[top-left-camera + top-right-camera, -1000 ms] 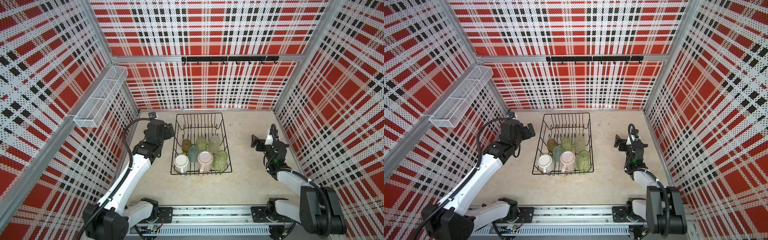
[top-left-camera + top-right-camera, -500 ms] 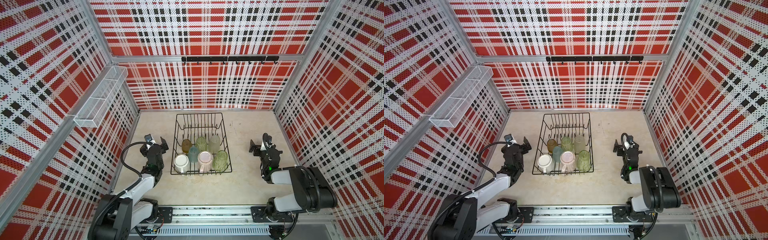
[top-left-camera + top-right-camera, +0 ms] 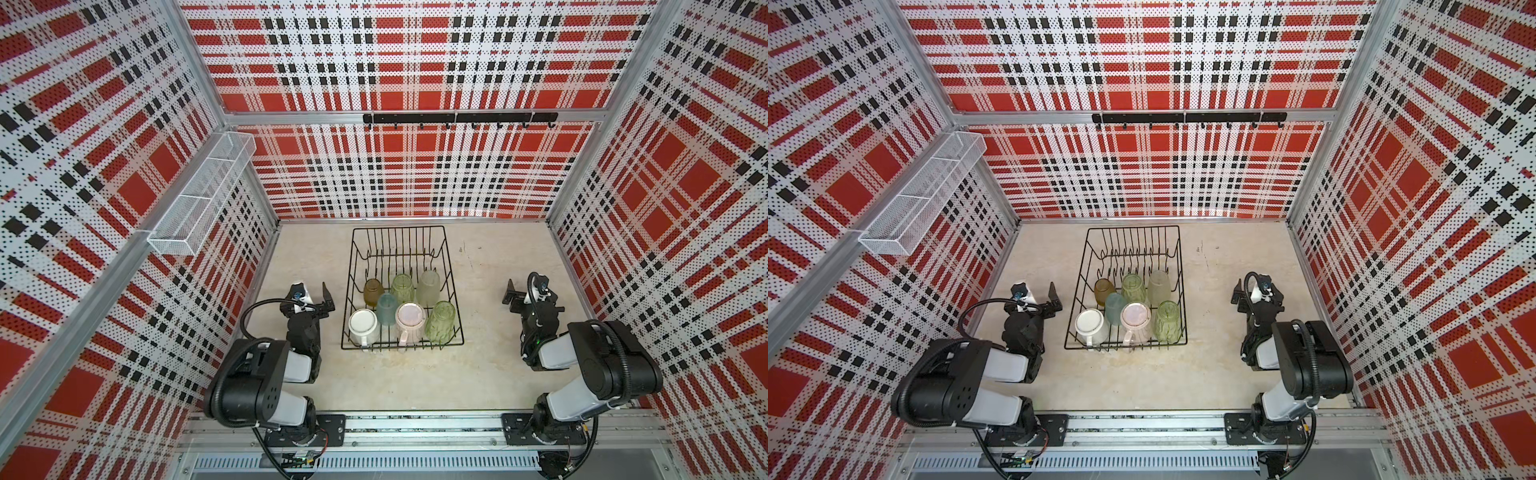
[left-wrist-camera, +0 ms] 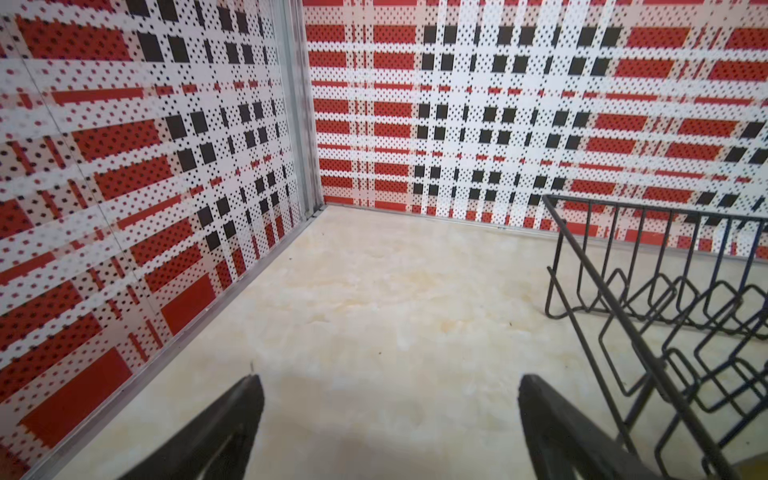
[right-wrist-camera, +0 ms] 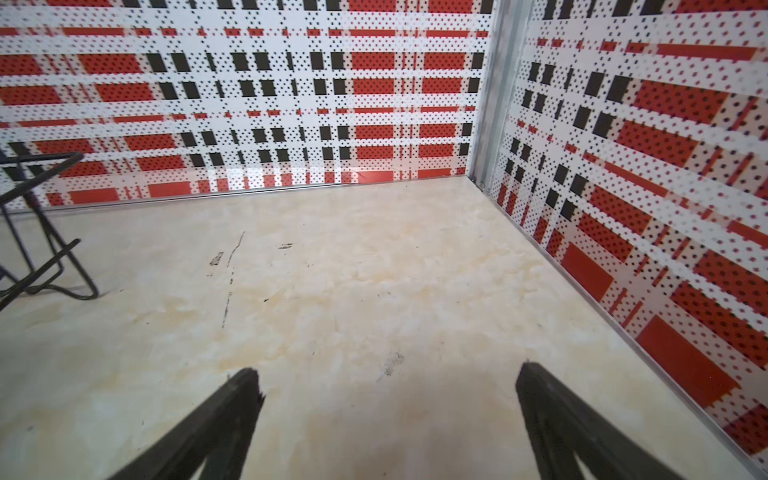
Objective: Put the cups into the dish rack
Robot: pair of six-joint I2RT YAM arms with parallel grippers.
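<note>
**Seven cups racked — both my grippers empty**

In both top views, the black wire dish rack (image 3: pixel 398 227) sits mid-table. The cups (image 3: pixel 410 316) crowd its near end, bases up — to drain, I judge: glass tumblers and two glazed mugs.

Left wrist view: my left gripper (image 4: pixel 390 395) is spread wide, holding nothing, just beside the rack's thin wire.

Right wrist view: my right gripper (image 5: pixel 386 390) is spread too, over bare mottled table (image 5: pixel 374 270).

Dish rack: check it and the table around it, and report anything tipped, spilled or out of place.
Nothing stands out. All seven cups sit inside the dish rack, crowded in its near half, none lying on its side. The only blemish: dark scuff marks on the table right of the rack.
</note>
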